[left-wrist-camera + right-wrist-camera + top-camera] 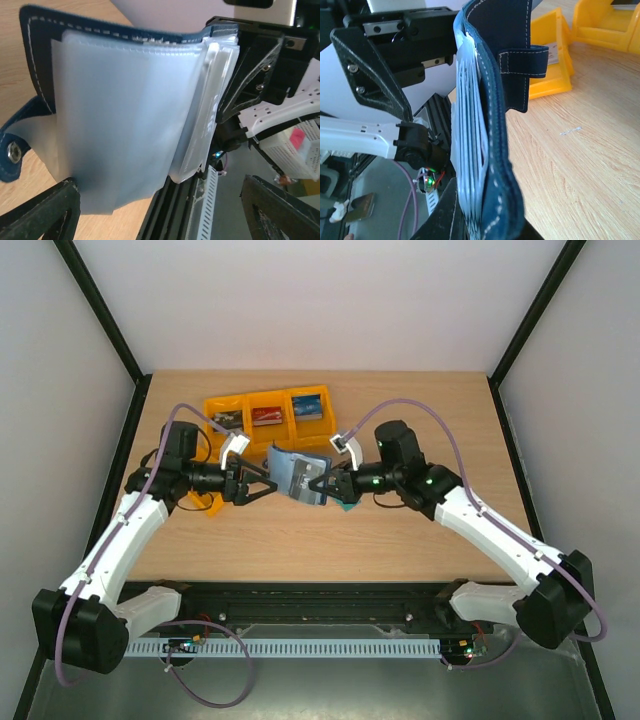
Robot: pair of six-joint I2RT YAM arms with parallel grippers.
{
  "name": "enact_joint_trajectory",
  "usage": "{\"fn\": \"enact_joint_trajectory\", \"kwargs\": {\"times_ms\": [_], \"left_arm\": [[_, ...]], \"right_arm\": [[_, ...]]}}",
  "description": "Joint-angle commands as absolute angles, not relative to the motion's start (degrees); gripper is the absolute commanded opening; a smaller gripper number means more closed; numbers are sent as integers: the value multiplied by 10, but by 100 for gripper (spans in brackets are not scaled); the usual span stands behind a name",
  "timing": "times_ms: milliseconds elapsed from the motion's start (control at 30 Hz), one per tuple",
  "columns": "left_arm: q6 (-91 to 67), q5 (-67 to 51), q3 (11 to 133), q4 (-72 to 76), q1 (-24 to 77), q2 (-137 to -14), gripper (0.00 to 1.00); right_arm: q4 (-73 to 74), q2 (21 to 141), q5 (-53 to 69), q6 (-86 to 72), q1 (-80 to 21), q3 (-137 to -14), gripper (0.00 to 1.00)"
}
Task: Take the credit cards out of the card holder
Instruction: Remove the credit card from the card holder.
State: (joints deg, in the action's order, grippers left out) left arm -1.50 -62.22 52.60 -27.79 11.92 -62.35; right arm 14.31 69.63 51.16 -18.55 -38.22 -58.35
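Dark navy wallet-like card holder hung above pale wooden table, pinched by right gripper. Left gripper spread, facing clear plastic sleeves. Looked wise: right firm, left nipping one card edge, drawing along sleeve. Cards inside: couldn't tell.

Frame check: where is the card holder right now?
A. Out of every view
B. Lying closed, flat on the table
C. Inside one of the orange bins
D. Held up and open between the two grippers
D: the card holder stands open between the arms. The right gripper pinches its edge, and the left gripper faces it with jaws spread.
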Motion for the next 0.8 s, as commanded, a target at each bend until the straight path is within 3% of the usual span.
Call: {"fn": "enact_joint_trajectory", "kwargs": {"times_ms": [0,400,533,633,767], "left_arm": [[-7,-689,520,-255,120,-620,89],[23,-669,537,-261,165,-649,91],[56,-678,565,-290,180,-673,87],[121,-702,591,-345,184,-693,75],[188,-730,610,-410,184,-703,45]], "right_arm": [[117,667,562,-145,-388,-572,2],[93,646,571,-136,-388,-553,2],[93,647,557,-128,-388,-552,2],[85,649,551,-129,-388,-552,2],[80,650,548,-127,-388,-545,2]]}}
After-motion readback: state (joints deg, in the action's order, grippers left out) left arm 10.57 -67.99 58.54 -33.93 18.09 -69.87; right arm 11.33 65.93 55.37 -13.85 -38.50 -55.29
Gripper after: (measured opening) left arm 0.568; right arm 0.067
